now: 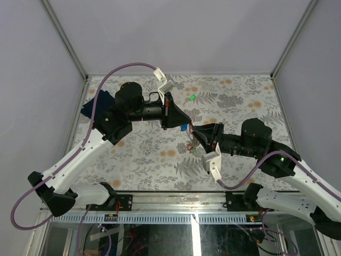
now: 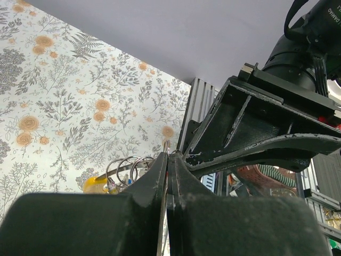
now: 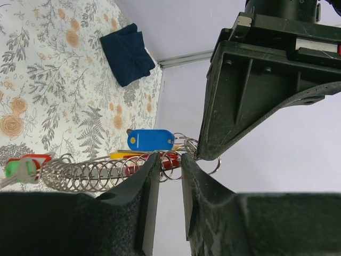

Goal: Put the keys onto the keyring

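Silvery keyring [image 3: 214,164] sits clamped in the closed left claw [image 3: 198,153], just beside the right claw [image 3: 169,160]. Right jaws are narrowly apart, red-tagged key [image 3: 171,159] in the gap, ring chain [image 3: 90,173] lying crosswise.

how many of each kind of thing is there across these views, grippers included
grippers: 2, the left gripper and the right gripper
key bunch strung on a chain of rings, between the grippers: 1
loose green tag lying apart from the bunch: 1
dark blue folded cloth: 1
total: 5
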Robot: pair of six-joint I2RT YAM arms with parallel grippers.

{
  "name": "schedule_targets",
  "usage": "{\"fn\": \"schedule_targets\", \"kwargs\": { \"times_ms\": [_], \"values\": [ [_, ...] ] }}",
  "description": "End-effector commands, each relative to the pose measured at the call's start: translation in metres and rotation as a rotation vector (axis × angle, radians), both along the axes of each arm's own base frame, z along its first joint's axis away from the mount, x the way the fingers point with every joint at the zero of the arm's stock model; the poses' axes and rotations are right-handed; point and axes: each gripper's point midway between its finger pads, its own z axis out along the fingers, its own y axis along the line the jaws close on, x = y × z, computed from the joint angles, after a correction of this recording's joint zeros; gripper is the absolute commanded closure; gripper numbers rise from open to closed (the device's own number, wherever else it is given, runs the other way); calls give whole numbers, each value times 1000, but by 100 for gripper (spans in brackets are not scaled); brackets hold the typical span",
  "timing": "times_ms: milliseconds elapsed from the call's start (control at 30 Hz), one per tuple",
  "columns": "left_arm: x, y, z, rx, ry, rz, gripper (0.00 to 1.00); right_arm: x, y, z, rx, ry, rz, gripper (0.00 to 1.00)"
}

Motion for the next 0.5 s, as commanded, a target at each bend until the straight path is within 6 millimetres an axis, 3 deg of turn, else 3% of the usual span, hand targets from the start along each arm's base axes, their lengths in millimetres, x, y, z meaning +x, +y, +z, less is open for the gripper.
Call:
{"fn": "schedule_targets", "kwargs": {
  "times_ms": [0, 467],
  "values": [
    [-2, 2, 23, -61, -58, -2, 100, 2, 1, 25, 88, -52, -17, 74],
    [-3, 2, 23, -64, -58, -8, 100, -1, 0, 40, 152, -62, -10, 81]
  ]
}}
